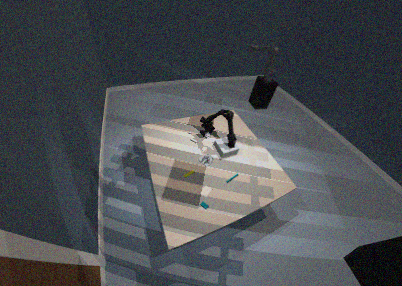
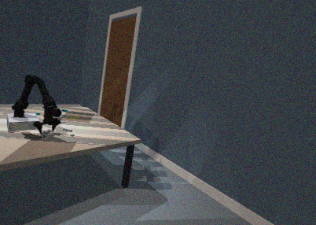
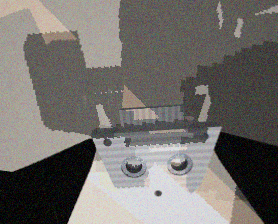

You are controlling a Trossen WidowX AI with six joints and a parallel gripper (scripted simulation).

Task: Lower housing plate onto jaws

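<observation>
My gripper (image 1: 206, 134) (image 2: 47, 133) (image 3: 152, 140) is open, its dark fingers low over the table. In the wrist view a pale grey plate-like part (image 3: 156, 177) with two round metal fittings lies between and below the fingertips. A ribbed strip (image 3: 150, 114) shows along its far edge. Two thin pale pieces, one on the left (image 3: 103, 116) and one on the right (image 3: 204, 106), stand beyond that edge and may be the jaws. I cannot tell which part is the housing plate, or whether it sits level on the stubs. The top and exterior views show these parts too small.
The arm's pale base (image 1: 226, 150) (image 2: 21, 123) stands beside the work spot. A small round grey thing (image 1: 206, 160), a yellow bar (image 1: 189, 174), a teal bar (image 1: 232, 178), a white piece (image 1: 206, 191) and a teal block (image 1: 204, 205) lie elsewhere on the table (image 1: 182, 231).
</observation>
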